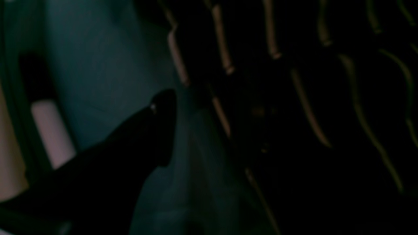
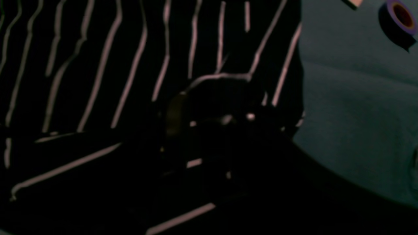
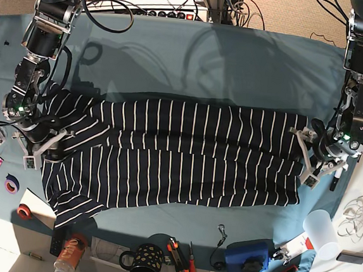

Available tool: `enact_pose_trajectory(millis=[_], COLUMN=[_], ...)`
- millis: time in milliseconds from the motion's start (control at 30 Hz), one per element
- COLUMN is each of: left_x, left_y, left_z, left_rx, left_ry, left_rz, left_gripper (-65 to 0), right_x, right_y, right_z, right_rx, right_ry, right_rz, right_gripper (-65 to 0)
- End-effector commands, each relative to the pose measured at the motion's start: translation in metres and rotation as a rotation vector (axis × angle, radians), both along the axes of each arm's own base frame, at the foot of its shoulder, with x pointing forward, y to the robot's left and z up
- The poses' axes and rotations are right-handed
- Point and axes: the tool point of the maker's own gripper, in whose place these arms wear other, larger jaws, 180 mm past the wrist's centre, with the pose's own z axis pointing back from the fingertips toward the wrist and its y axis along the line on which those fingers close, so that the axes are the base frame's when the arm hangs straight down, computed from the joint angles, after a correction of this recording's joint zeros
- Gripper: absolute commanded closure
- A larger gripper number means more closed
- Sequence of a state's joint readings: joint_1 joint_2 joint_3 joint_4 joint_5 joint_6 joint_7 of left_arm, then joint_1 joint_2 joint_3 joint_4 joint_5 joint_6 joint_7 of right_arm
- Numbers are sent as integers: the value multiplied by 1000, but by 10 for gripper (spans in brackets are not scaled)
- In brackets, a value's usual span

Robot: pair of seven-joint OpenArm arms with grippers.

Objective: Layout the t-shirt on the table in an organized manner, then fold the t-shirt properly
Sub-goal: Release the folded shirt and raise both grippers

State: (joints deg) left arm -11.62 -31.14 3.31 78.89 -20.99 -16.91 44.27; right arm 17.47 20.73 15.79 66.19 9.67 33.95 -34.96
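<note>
- Looking down from the base view, I see the t-shirt [image 3: 186, 155] lying flat across the middle of the table [image 3: 207, 62]. Its long axis runs side to side, the hem is towards my left arm and the sleeves towards my right.
- One lengthwise band already seems to be doubled over the body, and the near sleeve sticks out at the front corner, so I judge the layout tidy but the folding only partly done.
- My left gripper [image 3: 308, 158] sits at the hem edge with its jaws spread, pinching nothing. In its wrist view one dark finger [image 1: 163, 124] hangs over bare teal cloth just beside the striped edge.
- My right gripper [image 3: 41, 146] rests over the shoulder end, and from above its jaws also look spread. Its own wrist view is too dark to confirm this, and I see no fabric lifted in it.
- I expect the shirt to be light, limp and thin. It will sag, drag and wrinkle, and the table cover may bunch up along with it.
- I would pinch both layers at the edge corners, hem with the left and shoulder seam with the right.
- Grabbing mid-panel risks catching a single layer or the table cloth.
</note>
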Motion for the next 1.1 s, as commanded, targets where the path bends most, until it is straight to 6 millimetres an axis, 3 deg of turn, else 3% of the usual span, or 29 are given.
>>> enact_pose_trajectory(millis=[0, 133, 267, 400, 600, 733, 833, 933, 1067], left_x=[13, 9, 10, 9, -18, -44, -59, -68, -73], left_y=[9, 11, 3, 8, 21, 59, 78, 86, 89], left_z=[19, 22, 41, 74, 106, 105, 109, 114, 111], left_rx=[12, 27, -39, -69, -171, -164, -208, -262, -268], left_ry=[-48, -18, -29, -60, -90, -97, -118, -140, -132], left_rz=[20, 31, 35, 61, 45, 99, 150, 184, 195], left_gripper=[-301, -301, -301, -301, -301, -301, -301, -301, -301], right_x=[11, 10, 8, -4, -51, -99, -134, -160, -176], right_y=[-7, 8, 17, -4, -54, -100, -115, -110, -83], right_z=[24, 34, 72, 109, 133, 120, 95, 63, 31], right_rx=[7, 117, 210, 249, 334, 309, 282, 287, 393], right_ry=[-60, -65, -150, -213, -252, -206, -105, -3, 35], right_rz=[-9, 29, 82, 34, -80, -196, -249, -260, -254], right_gripper=[-229, -229, -228, -228, -228, -228, -228, -228, -228])
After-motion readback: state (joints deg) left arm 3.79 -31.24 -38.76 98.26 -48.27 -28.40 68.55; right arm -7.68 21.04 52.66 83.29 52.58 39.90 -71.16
